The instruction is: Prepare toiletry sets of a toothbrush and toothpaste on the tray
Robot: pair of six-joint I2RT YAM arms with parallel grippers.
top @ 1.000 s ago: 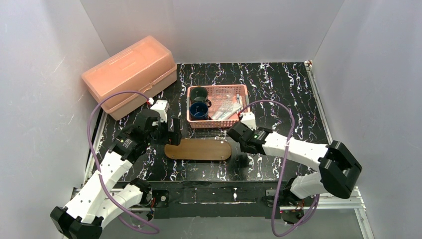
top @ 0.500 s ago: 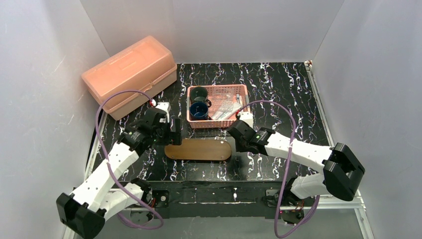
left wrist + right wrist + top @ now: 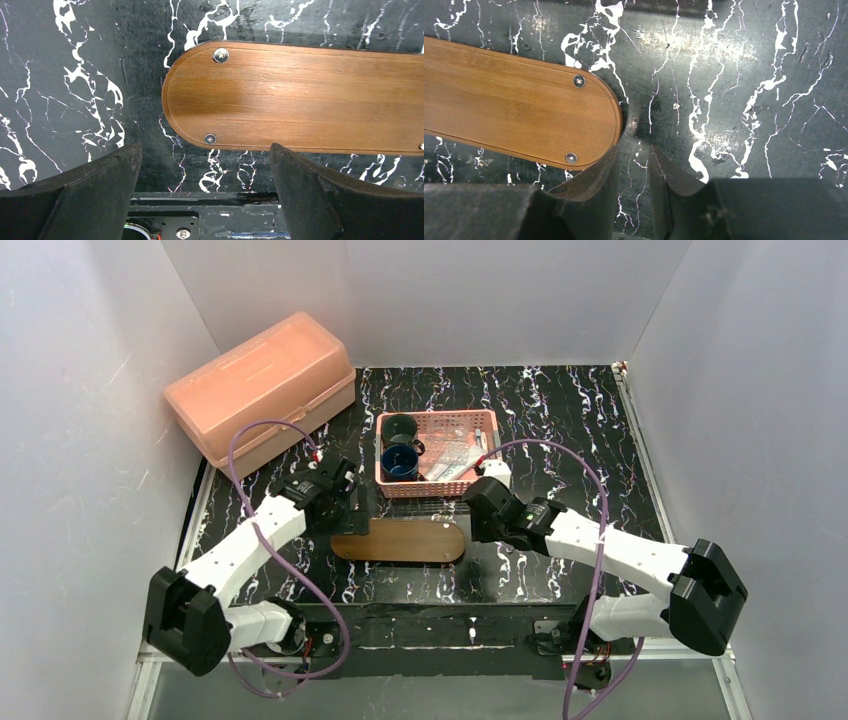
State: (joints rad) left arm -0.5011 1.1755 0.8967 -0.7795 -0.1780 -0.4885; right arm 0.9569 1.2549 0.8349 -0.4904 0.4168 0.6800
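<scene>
Evidently fetching has hardly begun; the tray lies bare on the worktop; the left gripper hangs wide open above its left end; the right gripper, narrowly parted and empty, sits beside its right end; next, one must probably reach into the pink basket behind for a toothbrush.

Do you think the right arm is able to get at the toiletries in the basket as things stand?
Probably yes: the right fingers are empty and just in front of the open-topped basket, and the toiletries lie uncovered in its right half.
</scene>
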